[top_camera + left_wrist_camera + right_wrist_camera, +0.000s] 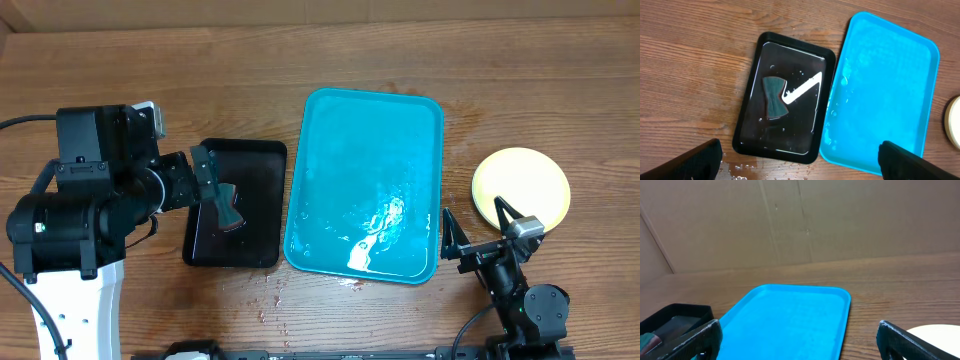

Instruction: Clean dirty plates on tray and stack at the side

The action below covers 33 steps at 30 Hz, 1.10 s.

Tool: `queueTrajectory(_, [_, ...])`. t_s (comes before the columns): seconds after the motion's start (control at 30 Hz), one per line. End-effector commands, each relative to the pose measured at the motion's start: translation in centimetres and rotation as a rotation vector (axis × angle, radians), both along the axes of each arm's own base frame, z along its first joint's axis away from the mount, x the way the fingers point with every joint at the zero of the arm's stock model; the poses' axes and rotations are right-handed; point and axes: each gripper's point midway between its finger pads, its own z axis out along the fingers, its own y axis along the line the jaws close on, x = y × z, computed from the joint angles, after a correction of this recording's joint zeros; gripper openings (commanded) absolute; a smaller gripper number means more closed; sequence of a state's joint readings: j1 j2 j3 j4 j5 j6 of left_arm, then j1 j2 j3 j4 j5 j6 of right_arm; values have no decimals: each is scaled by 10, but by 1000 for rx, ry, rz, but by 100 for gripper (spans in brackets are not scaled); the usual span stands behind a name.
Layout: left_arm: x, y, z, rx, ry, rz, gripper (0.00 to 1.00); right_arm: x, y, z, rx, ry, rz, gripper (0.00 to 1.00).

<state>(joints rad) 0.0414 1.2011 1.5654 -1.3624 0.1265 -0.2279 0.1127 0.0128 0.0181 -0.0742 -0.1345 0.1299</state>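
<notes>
While left hand (805, 161) and right hand (472, 212) gape wide, water-spotted wooden table (520, 80), brown wall (865, 220)

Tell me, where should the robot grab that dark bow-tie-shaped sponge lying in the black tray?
At its narrow waist, coming straight down from above. The sponge lies flat in the black tray, whose raised rim blocks a sideways approach; the pinched middle should fit the open left gripper better than the flared ends.

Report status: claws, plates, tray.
Both open, empty: left claw over black tray, right claw by plates. Those sit beside turquoise tray, yellow on top. Tray wet, unloaded. Sponge in black tray; nothing blocking.
</notes>
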Motion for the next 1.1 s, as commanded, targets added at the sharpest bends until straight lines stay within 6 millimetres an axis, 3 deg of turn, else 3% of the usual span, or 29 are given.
queueTrajectory(0.0, [2, 2, 3, 21, -12, -14, 100, 0, 1, -2, -3, -4, 6, 100])
queueTrajectory(0.37, [1, 3, 3, 24, -13, -13, 100, 0, 1, -2, -3, -3, 6, 100])
queueTrajectory(0.47, [-12, 11, 5, 73, -20, 10, 100, 0, 1, -2, -3, -3, 6, 100])
queueTrajectory(0.53, [-12, 22, 15, 133, -119, 43, 100, 0, 1, -2, -3, -4, 6, 100])
queueTrajectory(0.67, [-15, 20, 25, 129, -363, 47, 100, 0, 1, -2, -3, -4, 6, 100])
queueTrajectory(0.83, [-23, 16, 10, 127, -616, 45, 100, 0, 1, -2, -3, -4, 6, 100])
queueTrajectory(1.07, [-40, -9, -23, 148, -897, -121, 100, 0, 1, -2, -3, -3, 6, 100])
